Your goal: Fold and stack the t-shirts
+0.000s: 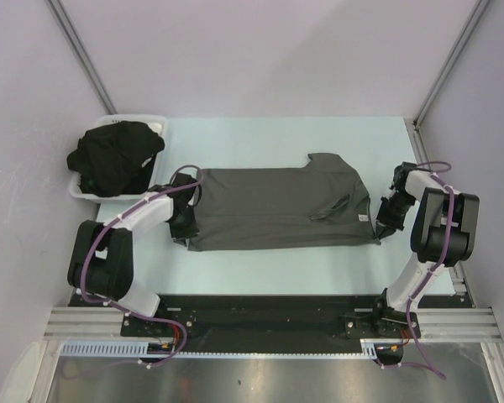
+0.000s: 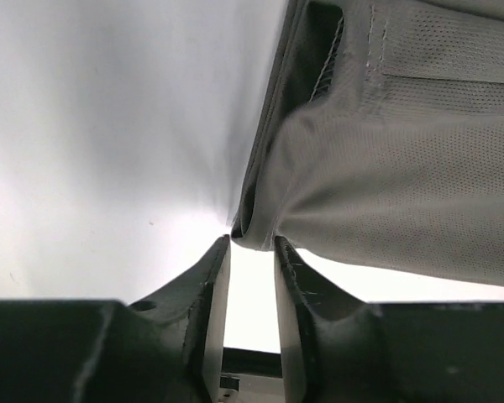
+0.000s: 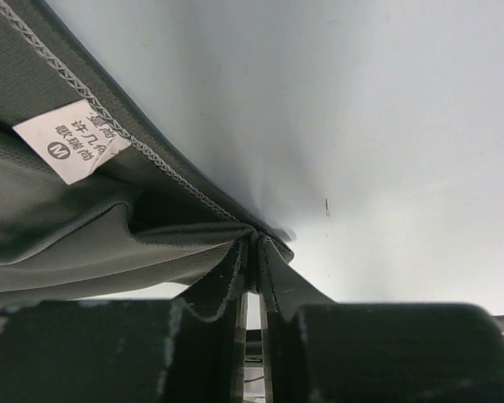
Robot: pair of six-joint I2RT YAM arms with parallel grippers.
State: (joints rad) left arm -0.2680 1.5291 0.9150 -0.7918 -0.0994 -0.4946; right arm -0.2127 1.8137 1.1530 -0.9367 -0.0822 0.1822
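Shirt (image 1: 277, 206) is lying flat just right of the tray (image 1: 155, 122), long axis running away from it; left fingers (image 2: 203, 290), spread, are touching its tray-side end, right fingers (image 3: 223, 290) are pinching the far end

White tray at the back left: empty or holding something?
Holding something: a heap of black t-shirts fills the white tray, draping over its rim.

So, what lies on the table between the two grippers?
The grey t-shirt, spread flat from the left gripper to the right gripper; the top view shows it.
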